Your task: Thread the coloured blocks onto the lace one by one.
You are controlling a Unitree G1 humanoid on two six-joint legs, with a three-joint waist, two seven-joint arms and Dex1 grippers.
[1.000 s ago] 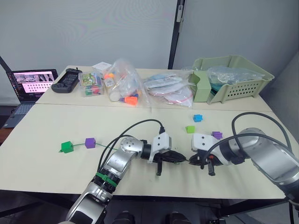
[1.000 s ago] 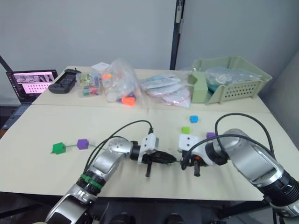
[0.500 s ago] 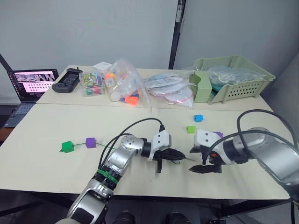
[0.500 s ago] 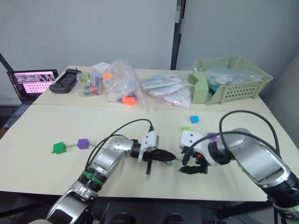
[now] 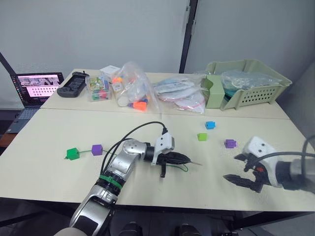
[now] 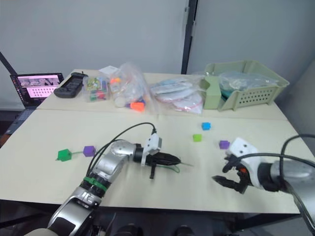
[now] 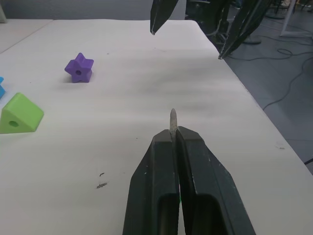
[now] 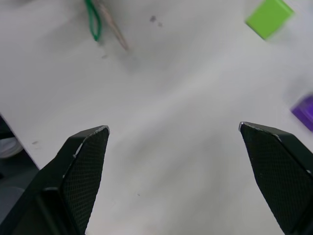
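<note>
Pale cream surface (image 5: 59,132), cluttered along its far edge. Left gripper (image 5: 186,159): jaws pressed together, pinching the thin green cord lace (image 5: 178,168) just behind its pale stiff tip (image 7: 172,117). Right gripper (image 5: 239,169): jaws spread wide, holding nothing, well apart from the tip. Purple star-shaped plastic block (image 5: 230,143), lime green wedge block (image 5: 201,136) and blue block (image 5: 210,125) lie loose beyond both grippers. Dark green block (image 5: 73,154) and second purple block (image 5: 97,149) sit on the lace's far end, behind the left gripper; cord partly hidden by the arm.
</note>
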